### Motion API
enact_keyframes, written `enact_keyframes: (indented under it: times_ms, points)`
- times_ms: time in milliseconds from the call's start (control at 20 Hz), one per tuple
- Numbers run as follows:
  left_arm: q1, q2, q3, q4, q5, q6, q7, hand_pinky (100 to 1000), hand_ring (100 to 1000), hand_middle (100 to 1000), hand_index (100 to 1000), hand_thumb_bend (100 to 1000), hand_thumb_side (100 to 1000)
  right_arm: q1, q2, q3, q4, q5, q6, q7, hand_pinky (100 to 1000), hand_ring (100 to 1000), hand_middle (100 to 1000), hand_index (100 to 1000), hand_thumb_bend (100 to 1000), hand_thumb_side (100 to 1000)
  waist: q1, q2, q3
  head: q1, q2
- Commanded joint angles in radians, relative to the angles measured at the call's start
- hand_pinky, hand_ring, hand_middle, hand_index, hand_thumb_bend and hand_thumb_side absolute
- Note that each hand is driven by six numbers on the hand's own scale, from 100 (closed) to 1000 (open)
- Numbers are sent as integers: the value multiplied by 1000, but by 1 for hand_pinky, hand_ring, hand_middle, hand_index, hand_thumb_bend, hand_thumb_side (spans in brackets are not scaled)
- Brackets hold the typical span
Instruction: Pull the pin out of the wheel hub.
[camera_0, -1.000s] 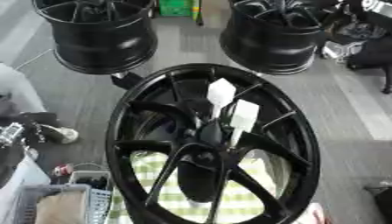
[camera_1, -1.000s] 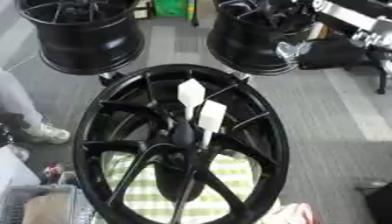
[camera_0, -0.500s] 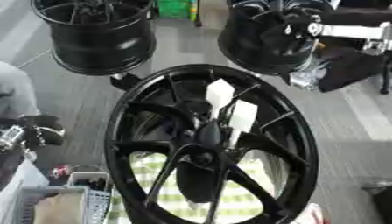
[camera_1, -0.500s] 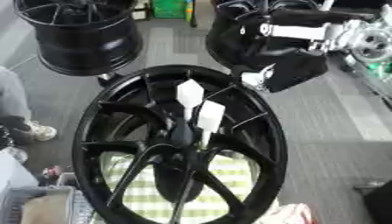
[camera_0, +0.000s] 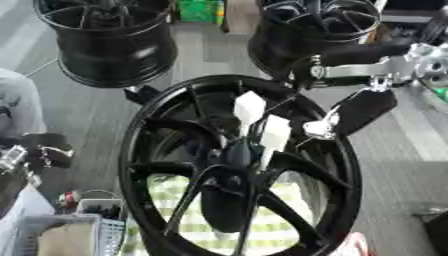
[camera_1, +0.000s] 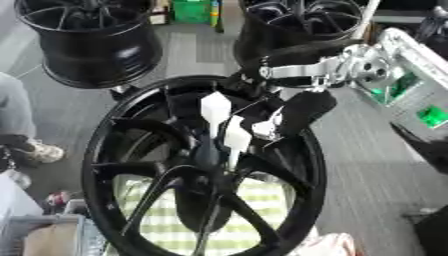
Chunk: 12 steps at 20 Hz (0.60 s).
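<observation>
A large black wheel hub (camera_0: 241, 170) lies nearly flat in front of the robot, its spokes meeting at a dark centre. Two white-tagged pins rise from that centre: the taller pin (camera_0: 248, 107) on the left and a shorter pin (camera_0: 275, 134) just beside it to the right. A green-and-white checked cloth (camera_0: 289, 220) shows through the lower spokes.

The right hand (camera_1: 293, 114) comes in from the upper right on a black and silver arm and hangs over the hub's right side, near the shorter pin but apart from it. The hand reads as a dark blur with a pale patch at its tip, so I cannot tell whether its fingers are straight or curled. The left hand shows at the far left edge of the left eye view.

The risks lie in the approach. The two pins stand close together, so fingers closing on one could knock or catch the other. A sideways pull could jam the pin in its hole or rock the hub. The spokes crowd the centre and could snag the hand as it reaches in.
</observation>
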Motion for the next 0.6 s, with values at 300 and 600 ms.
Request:
enact_keyframes:
  times_ms: [300,600]
  points:
    - [-6,17,-3,-14,-1,0,-7,684,628,643,777,100,908,-24,42,22,52,93,-42,53,832,854,915,999,203,536,5,-13,1,-6,-3]
    - [-5,15,-5,-15,-1,2,-9,684,629,643,777,100,909,-32,75,40,107,129,-67,51,832,857,918,1000,204,536,4,-14,5,-7,-3]
